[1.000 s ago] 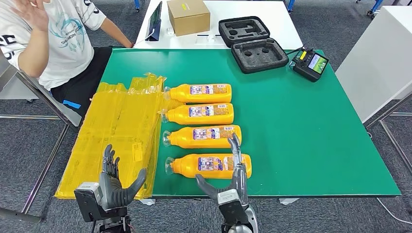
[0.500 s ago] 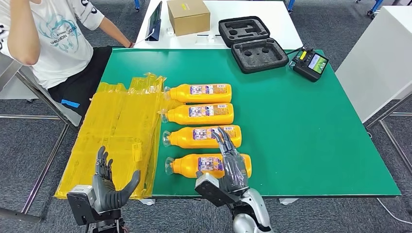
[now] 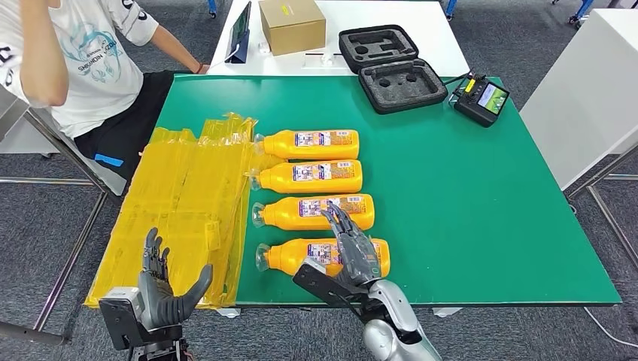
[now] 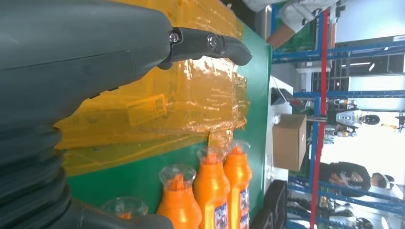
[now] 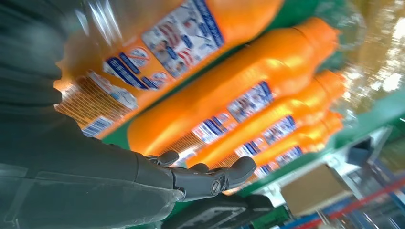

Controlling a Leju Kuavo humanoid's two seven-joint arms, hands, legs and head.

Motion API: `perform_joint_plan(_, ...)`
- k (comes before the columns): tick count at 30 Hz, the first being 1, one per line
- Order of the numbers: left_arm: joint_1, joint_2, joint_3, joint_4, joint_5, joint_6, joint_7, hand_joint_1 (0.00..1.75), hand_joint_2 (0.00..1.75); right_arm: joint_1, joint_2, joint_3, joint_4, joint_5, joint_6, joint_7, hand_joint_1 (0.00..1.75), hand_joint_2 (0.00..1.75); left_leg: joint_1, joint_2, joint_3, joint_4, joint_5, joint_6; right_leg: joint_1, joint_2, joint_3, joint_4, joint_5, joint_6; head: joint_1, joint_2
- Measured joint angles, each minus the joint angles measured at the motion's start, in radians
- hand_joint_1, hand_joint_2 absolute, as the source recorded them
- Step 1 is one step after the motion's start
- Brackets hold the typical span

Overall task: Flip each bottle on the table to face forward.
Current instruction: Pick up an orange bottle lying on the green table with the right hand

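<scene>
The nearest bottle (image 3: 323,256) lies on its side at the front edge of the green counter (image 3: 466,210), cap toward the yellow plastic sheets (image 3: 180,203), with three more bottles (image 3: 312,177) in a row just beyond it, all showing printed labels upward. We judge it a full, fairly heavy, smooth plastic bottle with rigid walls that will roll readily, so we should take it across the broad labelled body, not the narrow neck. Our right hand (image 3: 352,252) hovers over that body, fingers spread, holding nothing. Our left hand (image 3: 162,289) hangs off the counter's front edge, fingers apart and empty.
</scene>
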Motion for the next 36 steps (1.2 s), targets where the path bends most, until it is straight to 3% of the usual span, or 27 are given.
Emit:
perform_joint_plan(27, -0.01, -0.015, 0.023, 0.003, -0.001, 0.003, 0.012, 0.0, 1.75, -0.051, -0.016, 0.028, 0.089, 0.043, 0.07, 0.048, 0.0, 1.75, 0.0, 0.0, 0.0, 0.0, 0.0, 0.0, 0.0, 0.0, 0.0, 0.0, 0.0, 0.0, 0.0, 0.0)
perform_joint_plan(36, -0.026, -0.015, 0.026, 0.017, 0.008, -0.002, 0.018, 0.0, 1.75, -0.113, -0.026, 0.032, 0.127, 0.065, 0.094, 0.091, 0.0, 1.75, 0.0, 0.0, 0.0, 0.0, 0.001, 0.0, 0.0, 0.0, 0.0, 0.0, 0.0, 0.0, 0.0, 0.0)
